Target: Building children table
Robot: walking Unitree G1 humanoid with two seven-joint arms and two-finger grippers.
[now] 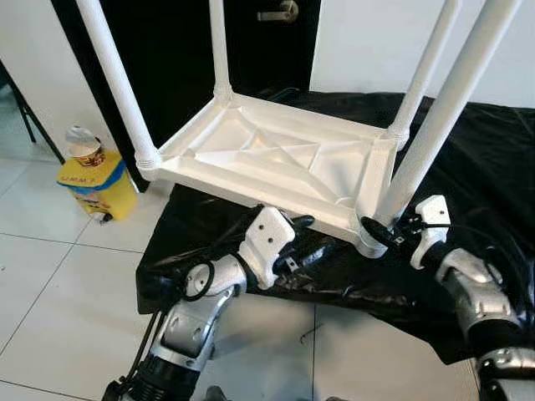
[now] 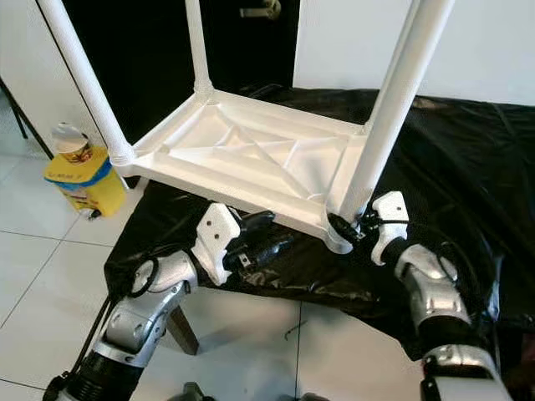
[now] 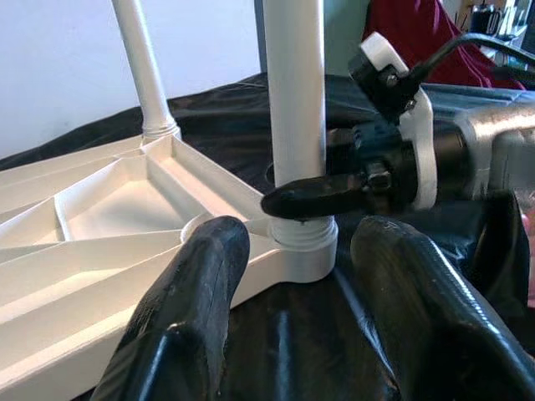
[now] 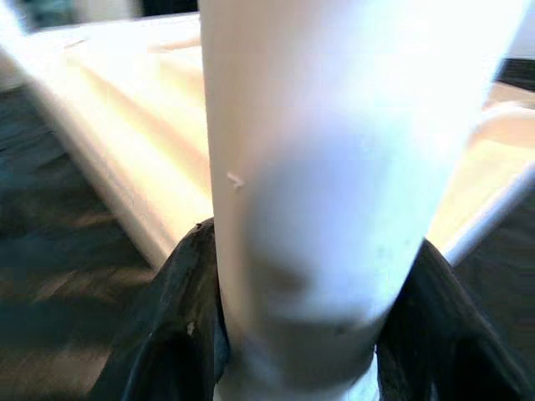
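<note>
White plastic table is lying upside down on a black sheet — four legs pointing up. Right pincer is clamping the near-right leg at its base. Left pincer is hovering wide open, holding nothing, just beside that corner.
</note>
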